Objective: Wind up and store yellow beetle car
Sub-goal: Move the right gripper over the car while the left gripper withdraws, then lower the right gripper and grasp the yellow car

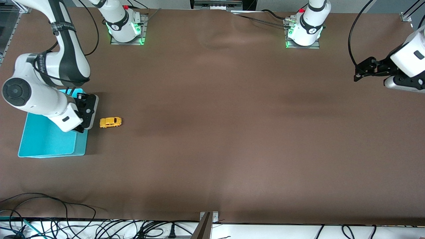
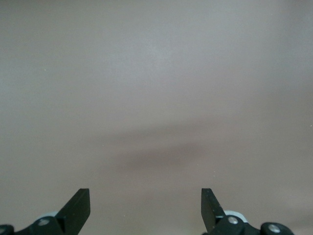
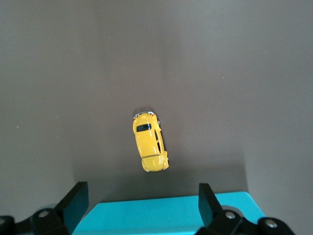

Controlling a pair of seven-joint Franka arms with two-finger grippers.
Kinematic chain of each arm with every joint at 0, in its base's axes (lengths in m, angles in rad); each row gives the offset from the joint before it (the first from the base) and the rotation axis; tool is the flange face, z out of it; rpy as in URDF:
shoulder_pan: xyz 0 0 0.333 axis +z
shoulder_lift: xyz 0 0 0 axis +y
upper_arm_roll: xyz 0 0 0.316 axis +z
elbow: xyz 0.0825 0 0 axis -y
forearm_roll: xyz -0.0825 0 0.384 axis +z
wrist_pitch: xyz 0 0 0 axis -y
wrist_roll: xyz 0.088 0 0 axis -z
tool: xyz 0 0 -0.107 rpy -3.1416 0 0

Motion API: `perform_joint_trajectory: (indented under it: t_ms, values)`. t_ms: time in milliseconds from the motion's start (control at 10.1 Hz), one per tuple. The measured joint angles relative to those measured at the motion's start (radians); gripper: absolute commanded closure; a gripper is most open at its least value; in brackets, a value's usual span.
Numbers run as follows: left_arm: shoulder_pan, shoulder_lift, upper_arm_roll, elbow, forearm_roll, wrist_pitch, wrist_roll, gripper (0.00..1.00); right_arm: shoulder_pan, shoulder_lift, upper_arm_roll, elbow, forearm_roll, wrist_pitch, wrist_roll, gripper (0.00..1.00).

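**Beetle on the table, both hands spread and holding nothing**

Here is the yellow beetle car (image 1: 110,122), sitting on its wheels on the brown table (image 1: 232,132), just beside the turquoise bin (image 1: 46,139), on the side of the bin toward the left arm's end. There is a narrow strip of bare table between car and bin, so the two are near but apart. In the front view the car lies lengthwise along the table, one end pointing at the bin, the other toward the open middle.

Over at the right arm's end, the right hand (image 1: 87,114) hangs above the bin's edge nearest the car. The right wrist view gives the best look: the two dark fingers (image 3: 76,203) stand wide apart, nothing between them, with the bin's turquoise rim (image 3: 161,215) below them and the car (image 3: 150,143) lying on the brown cloth past that rim. Nothing touches the car.

Now to the left arm's end, well away from all this. The left hand (image 1: 360,71) waits in the air over bare table. In its own wrist view its fingers (image 2: 78,205) are spread wide too, gripping nothing, with only brown table surface and a soft shadow under them.
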Motion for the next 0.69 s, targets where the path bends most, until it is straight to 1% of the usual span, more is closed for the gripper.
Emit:
perform_joint_trajectory:
  t_ms: [198,395,494,691]
  values:
    - [-0.016,-0.031,-0.018,-0.008,-0.001,0.0,-0.05,0.0,0.0,0.001,0.0,-0.09,0.001,0.079,-0.021,0.0]
    - [-0.031,-0.04,-0.023,-0.013,-0.001,0.0,-0.061,0.0,0.0,0.005,0.001,-0.179,0.001,0.165,-0.029,0.0]
    - [-0.042,-0.039,-0.023,-0.016,-0.001,0.0,-0.072,0.0,0.0,0.009,0.001,-0.211,0.001,0.194,-0.041,0.0]
    - [-0.056,-0.039,-0.027,-0.02,-0.001,0.001,-0.092,0.0,0.0,0.024,0.001,-0.233,0.001,0.225,-0.076,0.0]
